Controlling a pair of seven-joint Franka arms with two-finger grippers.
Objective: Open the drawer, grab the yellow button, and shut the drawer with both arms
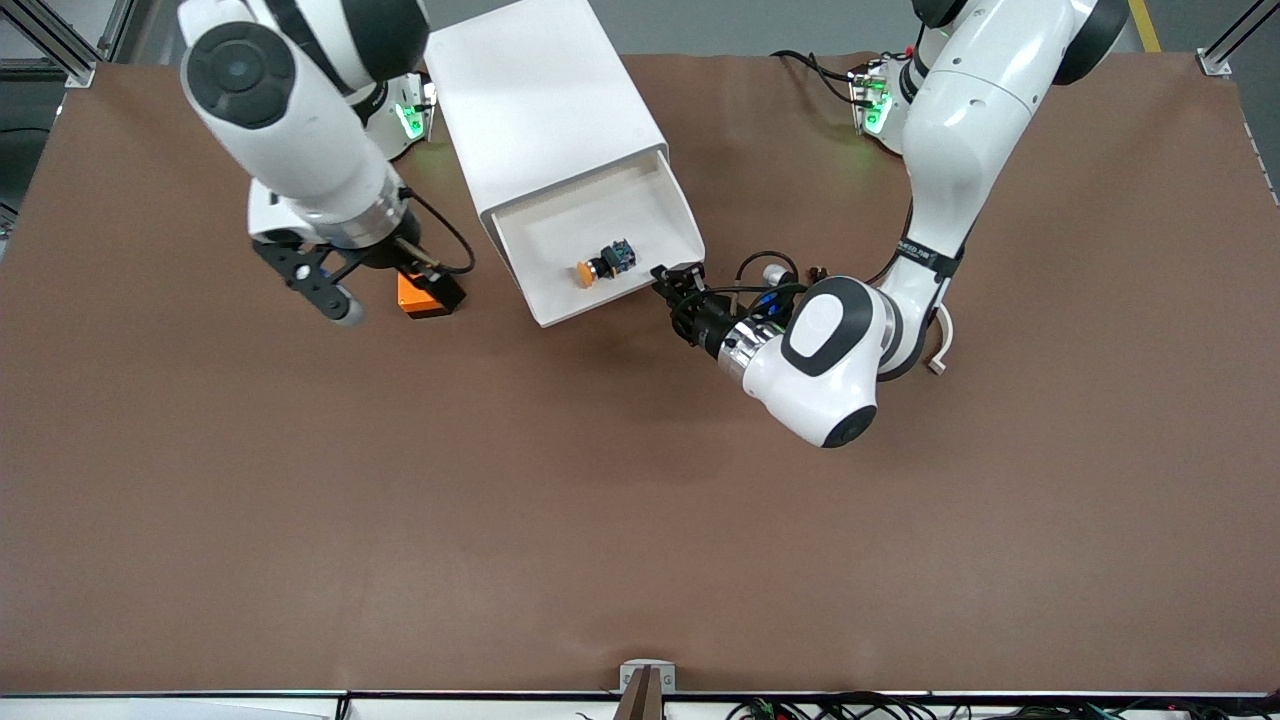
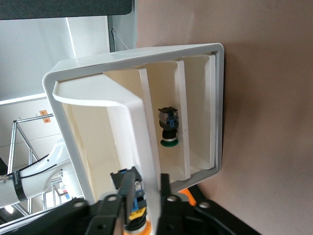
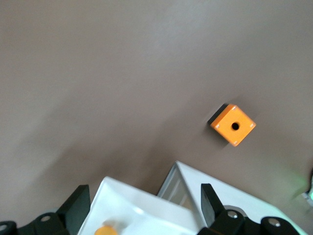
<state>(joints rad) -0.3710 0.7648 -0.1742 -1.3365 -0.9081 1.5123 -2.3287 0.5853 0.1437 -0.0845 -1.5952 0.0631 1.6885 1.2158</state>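
While drawer (image 1: 640, 215) gapes, button (image 1: 603, 265) mid-tray

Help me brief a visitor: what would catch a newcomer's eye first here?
The pulled-out drawer of the white cabinet stands out, with the orange-capped button lying in it. The left hand sits at the drawer's front lip. The right hand hangs open above the table by an orange cube.

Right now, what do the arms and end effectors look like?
Both arms are glossy white with rounded shells, black joint caps and a silver wrist ring. The right end effector and left end effector are black and two-fingered. Black cables loop at each wrist. The left arm wears a black band with white lettering.
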